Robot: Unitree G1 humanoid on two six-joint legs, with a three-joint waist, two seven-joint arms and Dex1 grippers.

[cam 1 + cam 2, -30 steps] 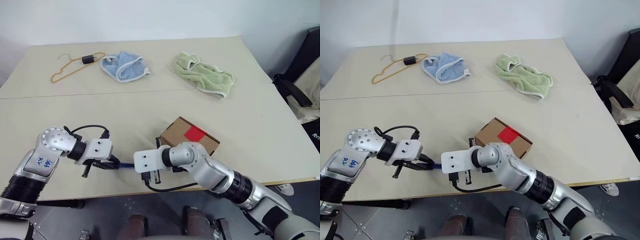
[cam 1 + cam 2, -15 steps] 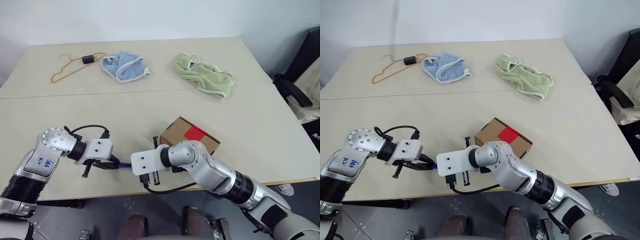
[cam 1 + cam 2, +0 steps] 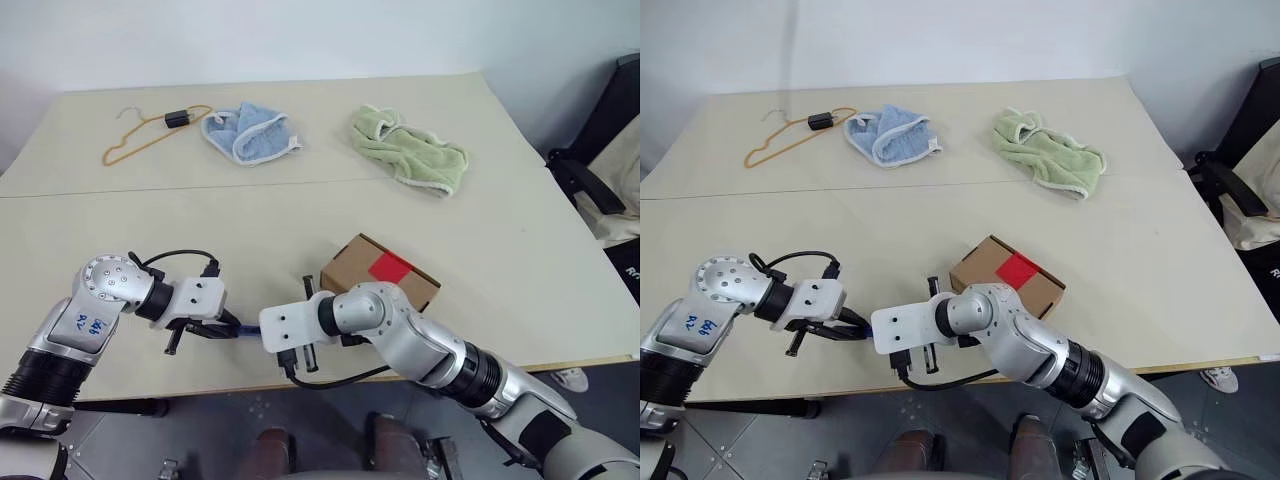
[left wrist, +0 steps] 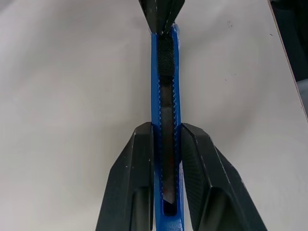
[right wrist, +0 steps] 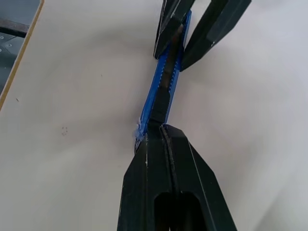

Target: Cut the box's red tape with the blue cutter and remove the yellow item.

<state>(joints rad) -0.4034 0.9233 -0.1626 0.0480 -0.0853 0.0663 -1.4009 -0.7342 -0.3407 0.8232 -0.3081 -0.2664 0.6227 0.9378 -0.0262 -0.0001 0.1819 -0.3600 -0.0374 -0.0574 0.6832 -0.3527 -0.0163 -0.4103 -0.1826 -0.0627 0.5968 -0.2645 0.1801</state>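
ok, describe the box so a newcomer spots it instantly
On the beige table, look at the near edge, just right of centre, behind the right pincer. The box is a small brown carton, the only cardboard thing there, marked by red tape on top.

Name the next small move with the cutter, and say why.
Probably the right gripper should slide the cutter's black slider to extend the blade. The left gripper clamps the cutter by its body, the right is shut at the slider end, and the box with its red tape sits uncut behind them.
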